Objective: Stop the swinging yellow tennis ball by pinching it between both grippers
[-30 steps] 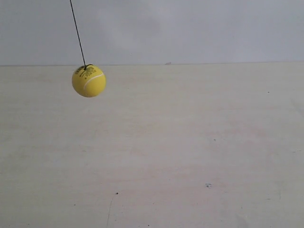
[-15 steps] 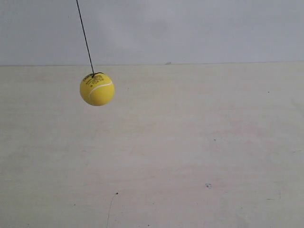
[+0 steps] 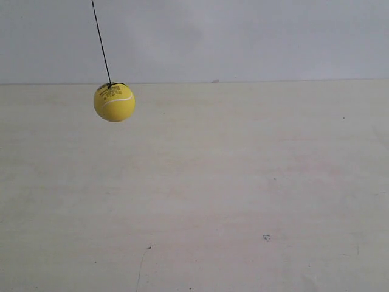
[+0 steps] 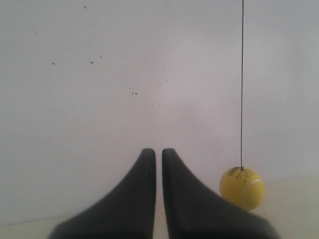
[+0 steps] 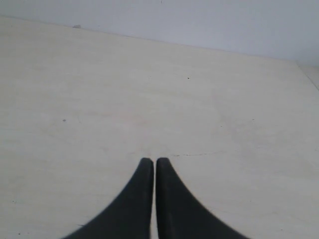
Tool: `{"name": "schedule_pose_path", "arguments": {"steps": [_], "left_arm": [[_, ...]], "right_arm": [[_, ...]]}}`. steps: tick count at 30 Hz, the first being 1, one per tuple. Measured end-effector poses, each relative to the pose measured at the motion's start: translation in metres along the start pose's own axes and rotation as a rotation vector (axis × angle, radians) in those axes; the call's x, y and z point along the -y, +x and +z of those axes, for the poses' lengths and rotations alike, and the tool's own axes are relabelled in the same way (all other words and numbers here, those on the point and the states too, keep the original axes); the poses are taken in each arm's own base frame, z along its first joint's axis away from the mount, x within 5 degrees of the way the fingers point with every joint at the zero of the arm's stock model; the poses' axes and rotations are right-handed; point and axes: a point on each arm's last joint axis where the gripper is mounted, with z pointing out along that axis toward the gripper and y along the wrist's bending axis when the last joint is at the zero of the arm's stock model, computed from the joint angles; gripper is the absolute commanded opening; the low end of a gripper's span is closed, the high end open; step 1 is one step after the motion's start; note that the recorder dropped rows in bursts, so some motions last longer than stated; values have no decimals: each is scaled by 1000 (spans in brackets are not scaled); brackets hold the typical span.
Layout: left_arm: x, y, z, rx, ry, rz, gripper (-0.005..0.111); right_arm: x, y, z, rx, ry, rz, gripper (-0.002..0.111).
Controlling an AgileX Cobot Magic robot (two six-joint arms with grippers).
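the yellow tennis ball (image 3: pixel 114 102) is hanging on a thin dark string (image 3: pixel 100 42) above the pale table (image 3: pixel 243 182), touching neither gripper. the left gripper (image 4: pixel 158 152) and right gripper (image 5: pixel 155 162) are showing fingers drawn together, holding nothing.

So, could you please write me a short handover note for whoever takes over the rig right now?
Left gripper: shut, nothing between its fingers. The yellow tennis ball hangs off to one side of it, not touching.
Right gripper: shut and empty. Its wrist view shows only the table, no ball.
Ball: hangs free on its string, toward the exterior view's left, with the string slanted. Neither gripper shows in the exterior view.
Done: nothing yet, no contact with the ball.
Left: bring both grippers to opposite sides of the ball and pinch it to rest.
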Motion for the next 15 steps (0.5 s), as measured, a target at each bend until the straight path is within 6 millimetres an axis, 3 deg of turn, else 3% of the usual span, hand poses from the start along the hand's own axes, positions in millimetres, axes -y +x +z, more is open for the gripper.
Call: {"name": "schedule_pose_path", "arguments": {"steps": [7,10,15], "left_arm": [[-15,14,-2,64,-164,-114,5],[-21,25,-3,-61,-230,-51,5],[-19,50,-7,-344,-199,59,5]], "right_arm": [[0,0,0,-2,-1,2,0],[0,0,0,-2,-1,2,0],[0,0,0,-2,-1,2,0]]}}
